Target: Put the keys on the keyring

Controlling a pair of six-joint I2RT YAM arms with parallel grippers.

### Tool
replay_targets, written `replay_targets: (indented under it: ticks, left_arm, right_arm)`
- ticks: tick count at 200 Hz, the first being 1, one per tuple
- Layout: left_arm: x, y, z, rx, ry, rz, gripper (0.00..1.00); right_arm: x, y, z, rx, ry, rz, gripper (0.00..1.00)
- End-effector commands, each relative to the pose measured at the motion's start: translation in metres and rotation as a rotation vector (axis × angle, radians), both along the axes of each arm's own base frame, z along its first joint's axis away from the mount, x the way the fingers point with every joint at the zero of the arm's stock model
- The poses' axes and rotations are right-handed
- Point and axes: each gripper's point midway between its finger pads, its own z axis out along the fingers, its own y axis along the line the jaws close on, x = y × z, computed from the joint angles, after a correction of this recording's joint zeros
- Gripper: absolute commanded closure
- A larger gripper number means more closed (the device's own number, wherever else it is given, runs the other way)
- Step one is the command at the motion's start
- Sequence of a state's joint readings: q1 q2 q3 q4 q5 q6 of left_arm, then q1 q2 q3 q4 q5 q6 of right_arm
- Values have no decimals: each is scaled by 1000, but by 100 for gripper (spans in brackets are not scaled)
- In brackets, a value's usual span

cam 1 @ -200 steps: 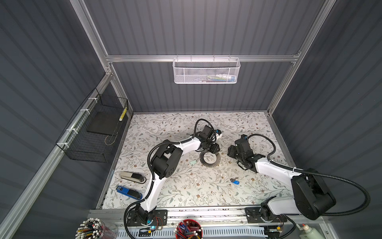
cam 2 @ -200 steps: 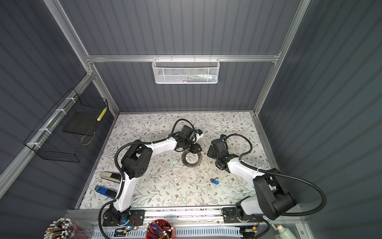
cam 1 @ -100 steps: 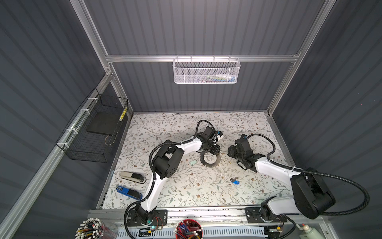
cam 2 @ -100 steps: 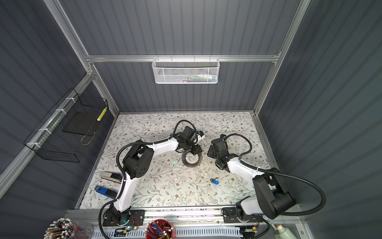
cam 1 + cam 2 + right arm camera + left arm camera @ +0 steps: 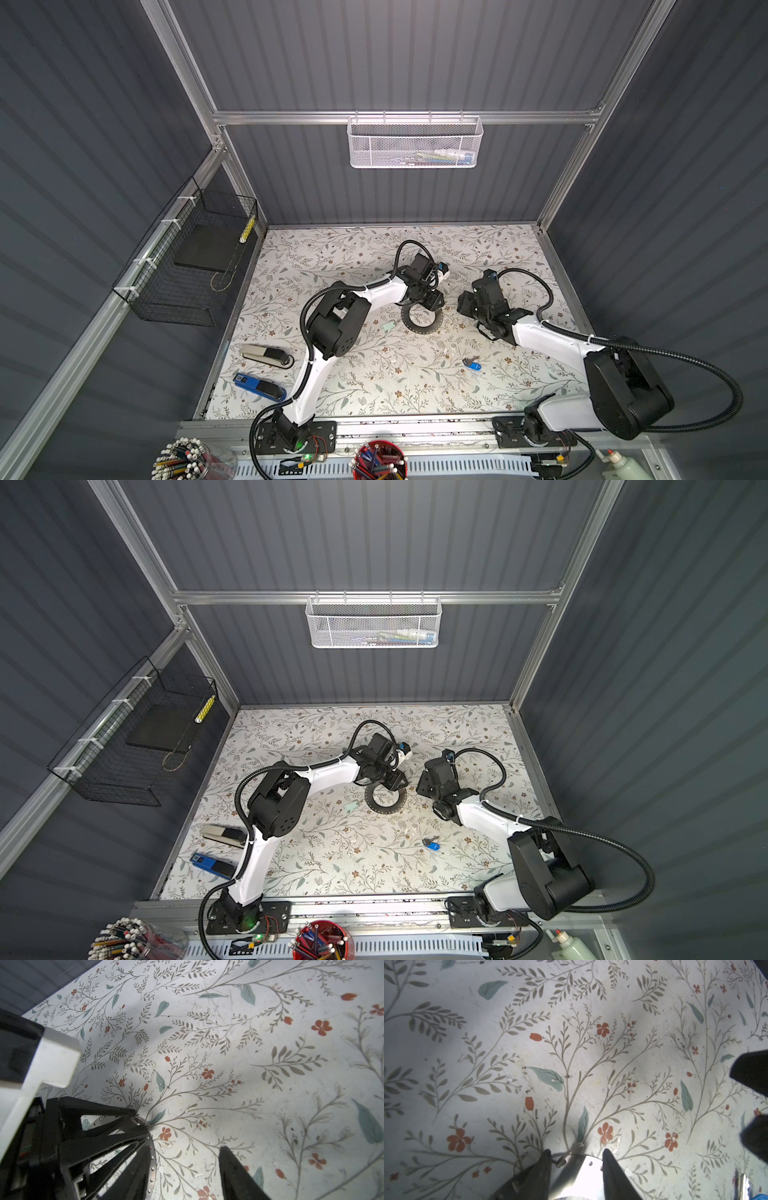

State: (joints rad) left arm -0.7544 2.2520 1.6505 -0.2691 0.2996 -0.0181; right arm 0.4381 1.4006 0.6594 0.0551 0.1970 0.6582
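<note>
The left fingers [image 5: 612, 1174] stand partly open astride the far rim of the large flat grey metal keyring [image 5: 419, 330], not visibly clamping it. The right fingers [image 5: 234, 1172] gape wide and empty just beside its rim. The ring lies on the floral bench [image 5: 374, 374], with the small mint-tagged key [image 5: 388, 327] just beside it and the blue-tagged key [image 5: 471, 365] well apart. Closing on so thin a band could skid it away or shove it over the mint key.

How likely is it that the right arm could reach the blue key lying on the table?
Probably yes: the blue key lies alone on the table, nothing over it, fairly close to the right gripper, which is open and empty.
</note>
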Motion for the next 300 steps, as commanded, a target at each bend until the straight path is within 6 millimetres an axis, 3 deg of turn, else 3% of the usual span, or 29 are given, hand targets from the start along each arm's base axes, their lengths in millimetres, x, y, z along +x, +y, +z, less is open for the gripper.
replay_targets:
  ticks: [1,33,95,129,147,176,192,195,205,252,257,300]
  left_arm:
    - [-3,2,-11,42,9,-8,65]
    - [-3,2,-11,45,5,-6,76]
    - [-4,3,-10,42,3,-8,88]
    - [-6,2,4,18,-20,-29,93]
    - [-9,1,25,-18,-72,-65,100]
    - [-17,5,68,-89,-195,-126,100]
    - [-27,5,103,-168,-282,-176,100]
    - [-31,11,98,-161,-279,-179,100]
    - [-37,15,113,-198,-330,-196,100]
    - [-62,29,182,-336,-556,-290,100]
    - [-65,31,189,-339,-583,-306,100]
    - [-100,41,221,-382,-753,-508,100]
  right_arm:
    - [5,1,4,4,-1,-4,44]
    - [5,1,4,4,-1,-6,44]
    - [6,1,5,3,-2,-4,45]
    - [4,-1,8,1,-16,-5,45]
    - [2,-1,19,14,-69,7,42]
    - [-3,-3,34,-4,-164,58,38]
    - [-6,-9,39,-74,-177,75,33]
    - [-6,-10,39,-87,-178,81,33]
    - [-8,-10,42,-125,-178,113,32]
    - [-20,26,81,-246,-316,433,39]
    - [-24,28,95,-255,-365,462,39]
    - [-61,53,128,-353,-575,784,46]
